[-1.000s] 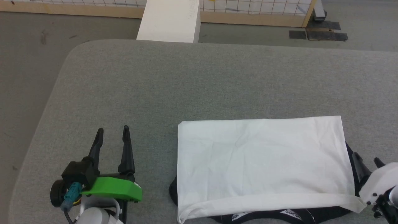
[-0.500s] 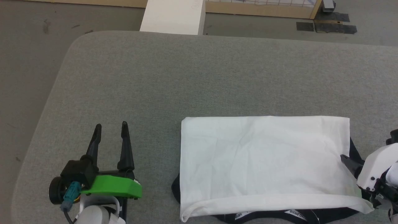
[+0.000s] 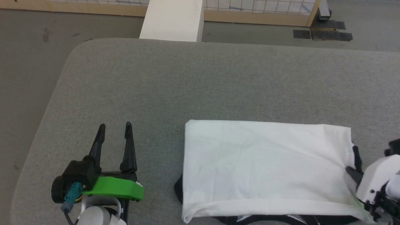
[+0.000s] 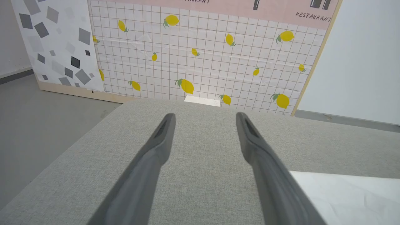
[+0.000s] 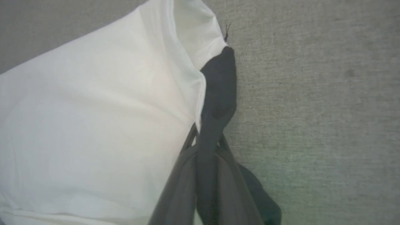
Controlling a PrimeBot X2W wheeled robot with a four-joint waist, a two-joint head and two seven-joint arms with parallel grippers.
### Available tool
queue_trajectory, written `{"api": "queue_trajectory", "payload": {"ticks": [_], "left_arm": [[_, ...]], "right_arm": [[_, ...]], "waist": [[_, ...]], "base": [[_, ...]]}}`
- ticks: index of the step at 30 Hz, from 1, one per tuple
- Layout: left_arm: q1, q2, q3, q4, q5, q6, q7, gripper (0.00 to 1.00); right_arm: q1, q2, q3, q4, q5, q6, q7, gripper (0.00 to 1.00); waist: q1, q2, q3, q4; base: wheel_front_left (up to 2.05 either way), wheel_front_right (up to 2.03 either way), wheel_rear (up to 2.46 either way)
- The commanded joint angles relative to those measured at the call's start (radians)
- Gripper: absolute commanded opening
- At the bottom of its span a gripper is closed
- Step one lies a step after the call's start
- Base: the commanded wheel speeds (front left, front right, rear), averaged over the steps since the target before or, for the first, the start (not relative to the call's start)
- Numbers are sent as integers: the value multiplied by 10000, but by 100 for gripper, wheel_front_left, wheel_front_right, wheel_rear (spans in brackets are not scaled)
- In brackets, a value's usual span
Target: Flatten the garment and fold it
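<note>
The garment, a folded white rectangle, black along near and right edges, flat on grey table

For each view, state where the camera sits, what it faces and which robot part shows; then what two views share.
Head view: on the head, facing down at table and garment; left tool, right tool.
Left wrist view: on that wrist, facing across the table to a lemon-print wall; open left tool.
Right wrist view: on that wrist, facing down at the garment; right tool shut on its sleeve.
Shared: all show the garment.
</note>
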Motion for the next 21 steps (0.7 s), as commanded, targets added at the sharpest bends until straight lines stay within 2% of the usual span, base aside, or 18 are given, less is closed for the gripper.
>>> {"api": "queue_trajectory", "payload": {"ticks": [1,7,11,16,21], "left_arm": [[-48,-43,-50,38,88,-102,-45,100],[50,-45,-142,137,30,-97,-45,100],[101,-46,-184,172,-3,-90,-45,100],[158,-46,-227,231,-32,-114,-45,100],[199,-46,-249,262,-37,-141,-45,100]], "right_arm": [[237,-91,-292,-95,-304,-15,-153,0],[532,-151,-1744,-362,-1582,-15,-782,0],[664,72,-2271,-680,-2115,-15,-895,0],[1042,332,-1996,-1785,-2114,-15,-530,0],[1694,849,-781,-3850,-1601,-15,717,0]], "waist": [[0,-1,-116,-66],[0,-1,-277,-173],[0,-1,-347,-223],[0,-1,-432,-256],[0,-1,-496,-284]], "base": [[0,0,0],[0,0,0],[0,0,0],[0,0,0],[0,0,0]]}}
